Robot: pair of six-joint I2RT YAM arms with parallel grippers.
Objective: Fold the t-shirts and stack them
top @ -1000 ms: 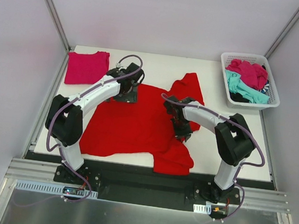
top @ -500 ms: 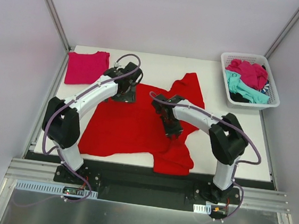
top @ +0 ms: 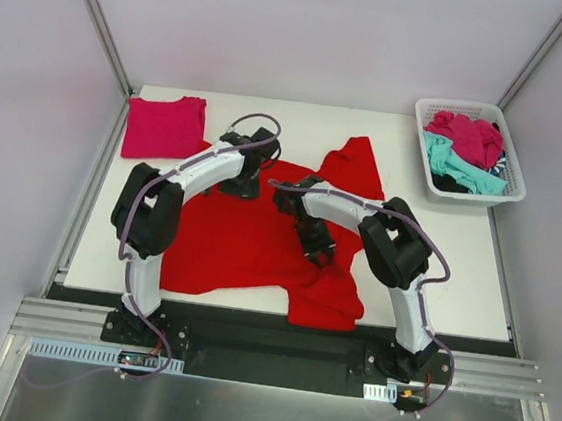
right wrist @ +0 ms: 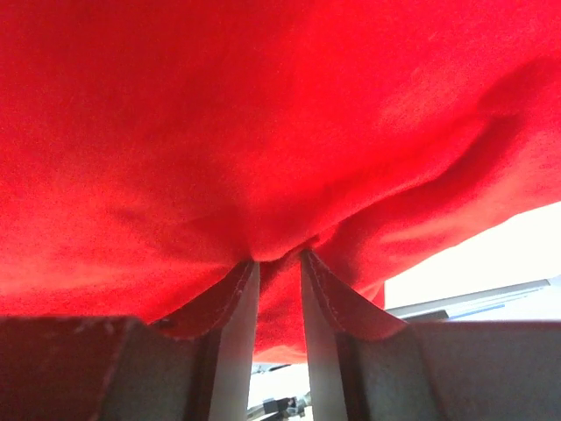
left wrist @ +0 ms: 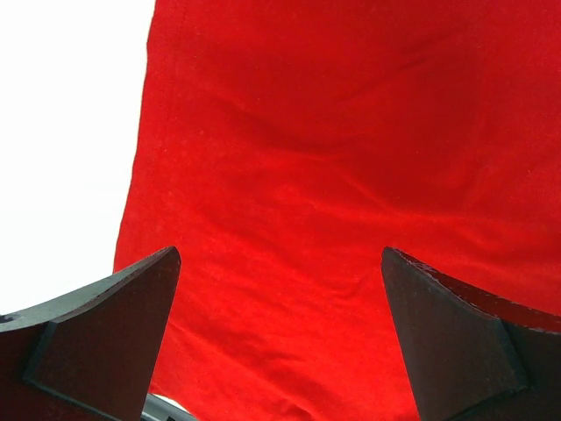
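Left of the red t-shirt (top: 248,237), just off its far corner: magenta-pink t-shirt (top: 162,126), folded flat on the surface (top: 300,122), seemingly done. Over the red t-shirt's far left part, near a straight edge of the cloth: left pincer (left wrist: 280,256), released, jaws wide, nothing between them, hovering close above the fabric. At the red t-shirt's middle right: right pincer (right wrist: 278,259), low at the red cloth, jaws slightly apart, not yet gripping it. Spread wide across the surface yet rumpled, bunched at the near right corner, one sleeve pointing toward the back. Right of the red t-shirt, well apart: white basket (top: 463,105) holding a magenta t-shirt (top: 467,135) and a teal t-shirt (top: 456,167) in a heap, not yet folded. Probably flattening or a first fold of the red one. To do it well: once gripping, drag low and slow so the pinch does not slip; bring the left pincer down on the opposite edge to pin or lift in step; pull evenly to avoid a skewed crease; smooth the bunched near corner before folding over.
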